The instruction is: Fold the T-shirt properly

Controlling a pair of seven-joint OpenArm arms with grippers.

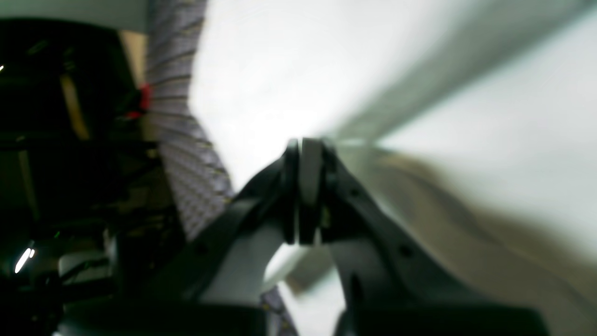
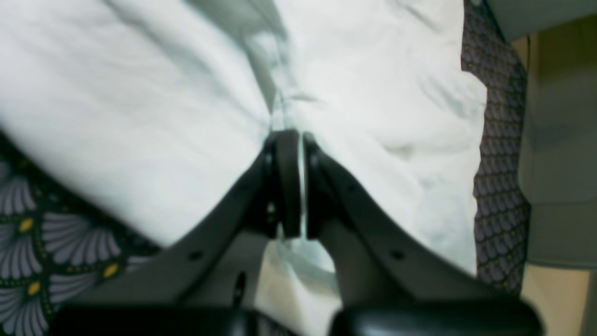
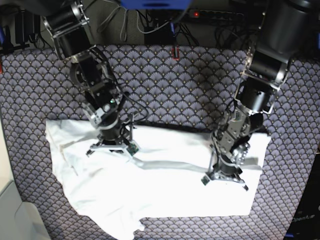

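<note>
My left wrist feed is heavily smeared; white glare blooms just above the closed jaws, with murky shadow off to their left. My right wrist feed is softer-focused but evenly bright. My overhead feed is sharp, evenly lit.

Both arms reach down, wrists bent low.
Left end effector [image 1: 305, 186] and right end effector [image 2: 296, 182] point downward, jaws pressed together, each pinching cloth.
</note>
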